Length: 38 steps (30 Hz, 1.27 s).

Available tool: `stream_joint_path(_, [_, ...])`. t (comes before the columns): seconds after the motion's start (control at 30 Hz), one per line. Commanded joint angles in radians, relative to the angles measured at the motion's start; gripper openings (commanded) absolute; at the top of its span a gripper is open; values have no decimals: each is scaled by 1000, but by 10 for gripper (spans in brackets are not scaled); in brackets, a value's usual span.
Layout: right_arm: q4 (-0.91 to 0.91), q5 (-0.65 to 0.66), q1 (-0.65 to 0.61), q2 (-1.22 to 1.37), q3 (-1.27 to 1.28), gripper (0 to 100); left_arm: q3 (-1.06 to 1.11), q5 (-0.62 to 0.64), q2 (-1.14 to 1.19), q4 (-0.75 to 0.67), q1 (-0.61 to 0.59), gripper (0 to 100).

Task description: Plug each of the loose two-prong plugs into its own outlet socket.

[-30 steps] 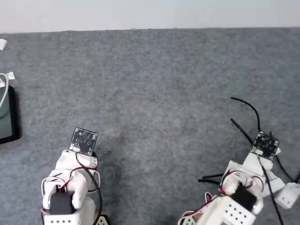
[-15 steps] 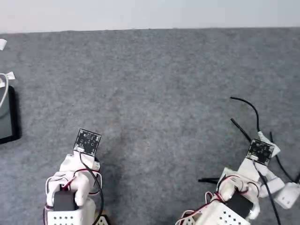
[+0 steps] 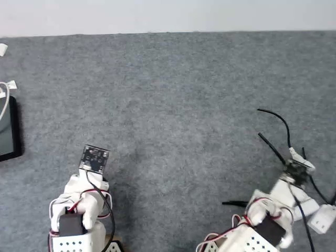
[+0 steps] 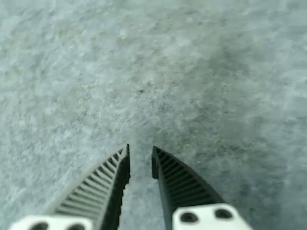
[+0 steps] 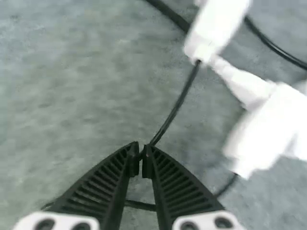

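Right gripper pinched closed over black cable, white plug nearby; left gripper barely ajar, empty.

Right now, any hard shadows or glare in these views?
High view: even light, just a soft shadow on the grey mat beside the left arm. Left wrist view: faint shadow ahead of the left end effector. Right wrist view: white plugs bright, no hard shadow.

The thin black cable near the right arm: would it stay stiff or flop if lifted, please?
The thin black cable curves loosely across the grey felt surface, so it would probably flop and trail rather than hold shape. It looks slight, so likely light, though the white plug at its end might drag or swing.
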Motion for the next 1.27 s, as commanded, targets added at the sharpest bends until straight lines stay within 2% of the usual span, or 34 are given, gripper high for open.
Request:
stream_joint_path(0.0, [5,-11,147,-15,15,9,-12,-6,-12,-26,-86,26])
stream_joint_path(0.13, [5,-11,222,-15,15,9,-12,-6,-12,-26,-158,26])
stream_joint_path(0.37, [5,-11,226,-15,15,9,-12,-5,-12,-26,-153,27])
stream_joint_path(0.67, [5,-11,228,-15,15,9,-12,-5,-12,-26,0,27])
stream_joint_path(1.23, [5,-11,226,-15,15,9,-12,-5,-12,-26,-2,27])
